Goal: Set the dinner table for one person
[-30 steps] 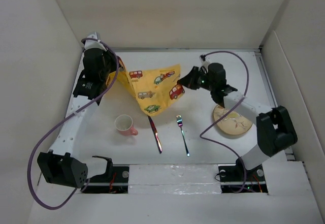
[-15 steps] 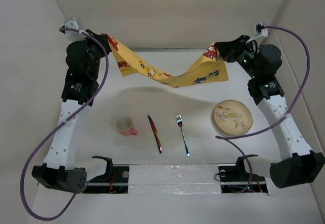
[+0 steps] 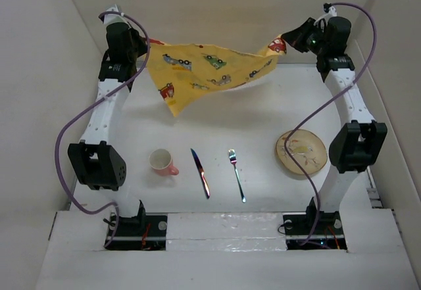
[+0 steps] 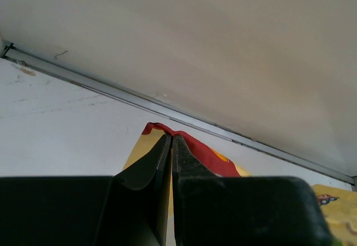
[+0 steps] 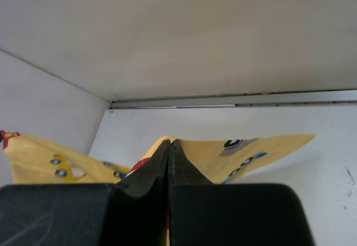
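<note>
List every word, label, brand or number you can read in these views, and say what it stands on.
No readable text anywhere in these views.
Yellow rectangular cloth mat: cartoon vehicle prints only, no lettering.
Round tan plate: a line drawing, no words.
Pink cup, iridescent knife, silver fork, matte white tabletop: no marks visible.

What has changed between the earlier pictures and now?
The left tool and the right tool, each shut on a corner of the yellow mat, moved apart and toward the far wall, stretching the bunched mat wide above the dinner table. The cup, knife, fork and plate stayed in place.
</note>
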{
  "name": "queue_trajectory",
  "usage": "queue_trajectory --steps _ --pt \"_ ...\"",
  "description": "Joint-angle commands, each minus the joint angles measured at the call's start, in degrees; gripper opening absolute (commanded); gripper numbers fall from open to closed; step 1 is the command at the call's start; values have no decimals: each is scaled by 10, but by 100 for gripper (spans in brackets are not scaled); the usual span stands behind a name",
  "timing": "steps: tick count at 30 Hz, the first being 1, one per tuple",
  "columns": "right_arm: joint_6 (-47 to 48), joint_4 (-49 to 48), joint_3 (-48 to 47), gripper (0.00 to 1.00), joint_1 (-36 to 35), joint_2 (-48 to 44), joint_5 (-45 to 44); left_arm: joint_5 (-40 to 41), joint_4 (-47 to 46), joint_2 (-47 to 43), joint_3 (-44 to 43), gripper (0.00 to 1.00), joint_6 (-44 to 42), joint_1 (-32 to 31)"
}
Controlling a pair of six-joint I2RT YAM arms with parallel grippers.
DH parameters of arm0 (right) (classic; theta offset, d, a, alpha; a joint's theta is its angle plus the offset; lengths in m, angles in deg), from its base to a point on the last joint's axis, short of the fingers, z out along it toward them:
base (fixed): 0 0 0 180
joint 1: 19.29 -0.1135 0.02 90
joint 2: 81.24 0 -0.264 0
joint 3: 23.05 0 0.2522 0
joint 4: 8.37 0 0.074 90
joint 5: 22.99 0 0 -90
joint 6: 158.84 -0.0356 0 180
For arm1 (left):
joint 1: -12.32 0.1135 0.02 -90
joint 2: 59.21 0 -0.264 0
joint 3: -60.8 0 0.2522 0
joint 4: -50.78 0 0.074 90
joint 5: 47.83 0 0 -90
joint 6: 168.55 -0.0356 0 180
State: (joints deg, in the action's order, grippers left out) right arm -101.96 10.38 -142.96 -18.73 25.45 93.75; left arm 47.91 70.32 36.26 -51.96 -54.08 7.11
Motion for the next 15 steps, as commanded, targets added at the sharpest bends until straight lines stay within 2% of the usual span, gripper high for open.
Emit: queue_trajectory --steps 1,4,5,8,11,15 --pt "15 2 -39 0 5 -38 30 -34 -30 -51 -49 0 -7 5" --pt "9 -42 36 0 10 -62 34 -51 -85 -96 36 0 0 5" --pt "8 -71 94 0 15 -68 35 -54 -98 -105 99 0 6 5" --pt "-14 -148 223 0 16 -76 33 -84 -128 -128 212 0 29 5" --pt "-24 -181 275 0 28 -53 34 -102 -155 -130 313 0 51 5" --pt "-25 -181 303 0 41 11 40 -118 -166 -101 387 0 73 5"
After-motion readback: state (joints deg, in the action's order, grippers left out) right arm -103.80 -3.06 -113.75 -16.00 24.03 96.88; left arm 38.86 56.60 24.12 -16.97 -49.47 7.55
